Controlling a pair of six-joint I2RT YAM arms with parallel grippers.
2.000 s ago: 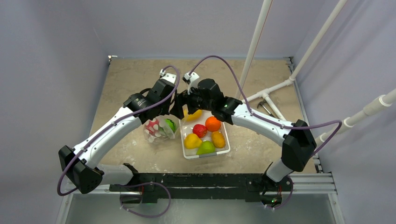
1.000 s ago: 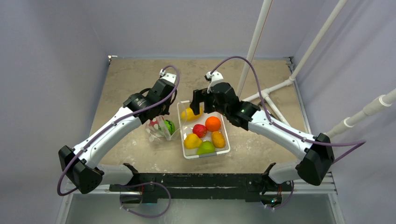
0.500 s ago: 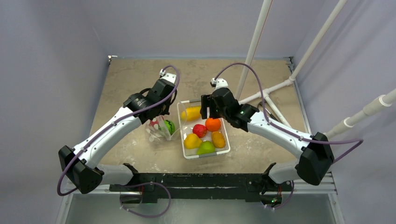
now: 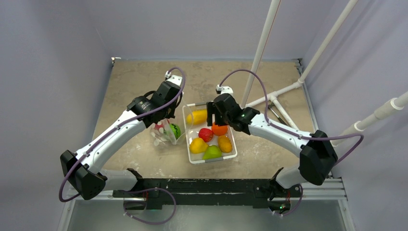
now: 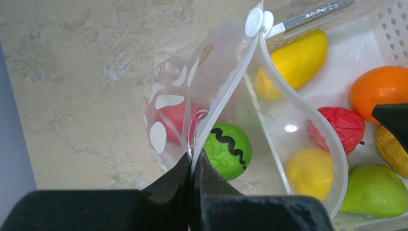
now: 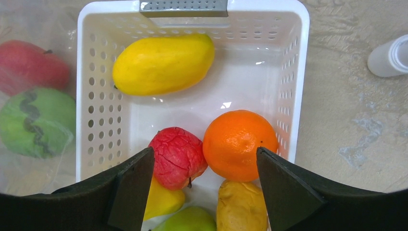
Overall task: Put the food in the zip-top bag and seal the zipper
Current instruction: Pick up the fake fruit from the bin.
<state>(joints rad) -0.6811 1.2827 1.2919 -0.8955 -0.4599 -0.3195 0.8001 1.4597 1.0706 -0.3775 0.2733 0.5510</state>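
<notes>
The zip-top bag (image 5: 178,96) hangs open beside the white tray (image 4: 211,160). My left gripper (image 5: 195,156) is shut on its zipper (image 5: 230,94) strip, holding the mouth up. A green striped fruit (image 5: 226,149) and a red one (image 5: 173,115) lie inside the bag. My right gripper (image 6: 204,151) is open, low over the tray, its fingers on either side of a red fruit (image 6: 178,156) and an orange (image 6: 240,144) without touching them. A yellow mango (image 6: 163,63) lies at the tray's far end. A yellow, a green and a brownish fruit lie at the near end.
A white pipe frame (image 4: 274,98) stands on the table right of the tray, and one pipe end (image 6: 389,55) lies close to the tray's right wall (image 6: 303,72). The bag's white slider (image 5: 255,21) sits at the far end of the zipper.
My right gripper left the bag mouth, swung right over the tray and came down over the red fruit and the orange. Its jaws narrowed slightly. The left arm held still.
</notes>
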